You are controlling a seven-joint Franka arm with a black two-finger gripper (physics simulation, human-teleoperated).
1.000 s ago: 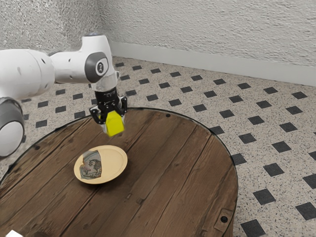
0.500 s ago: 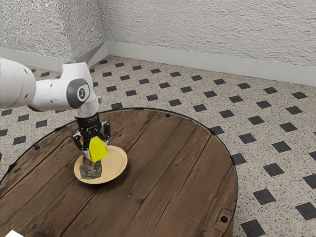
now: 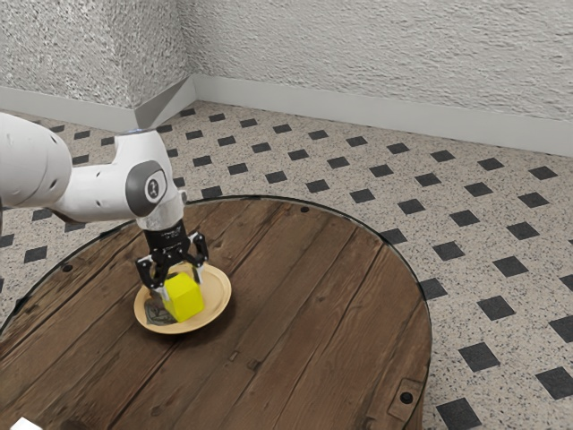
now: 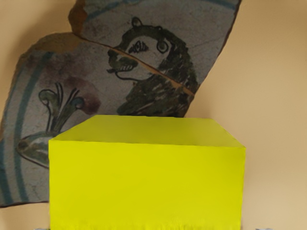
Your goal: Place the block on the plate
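Note:
The black gripper (image 3: 180,285) is low over the plate (image 3: 216,302), its fingers parted around the yellow block (image 3: 185,299). The block sits within the plate's outline, over part of the dark patterned picture on it. In the wrist view the block (image 4: 146,184) lies just under the hand, with the pale plate surface (image 4: 268,110) and the patterned picture (image 4: 144,72) beyond it. Small bits of the fingertips appear at either side of the block, with a narrow gap on one side. The block's underside is hidden.
A round wooden table (image 3: 313,296) carries the plate, with bare planks toward the exterior view's right. A small white object (image 3: 25,424) is at the lower left corner of the exterior view. A rough pale wall stands beyond the tiled floor.
My hand has come over the plate from beyond it and moved down, bringing the block along. The fingers now stand slightly wider, and the block looks less tilted.

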